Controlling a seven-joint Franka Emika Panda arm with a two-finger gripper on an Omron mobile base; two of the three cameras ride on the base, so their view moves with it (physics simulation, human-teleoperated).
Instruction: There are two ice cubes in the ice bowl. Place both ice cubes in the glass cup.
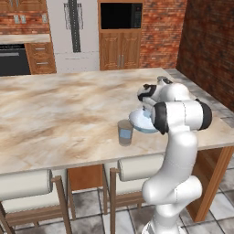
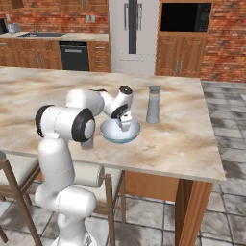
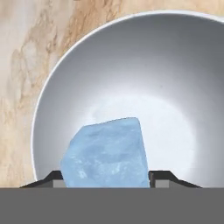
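Observation:
The ice bowl (image 3: 43, 100) sits on the marble counter near its front edge, also seen in the left base view (image 1: 138, 121) and the right base view (image 2: 111, 135). One pale-blue ice cube (image 3: 105, 153) lies in it. My gripper (image 3: 107, 181) reaches down into the bowl (image 2: 124, 126), its two fingertips (image 3: 161, 178) pressed against the cube's sides, shut on it. The glass cup (image 1: 125, 132) stands just left of the bowl, with a bluish tint inside. In the right base view my arm mostly covers the cup.
A slim grey shaker (image 2: 153, 104) stands behind the bowl to its right. Two padded stools (image 1: 25, 183) (image 1: 137, 167) are tucked under the counter's front edge (image 1: 91, 161). Brick walls, cabinets and a fridge line the back.

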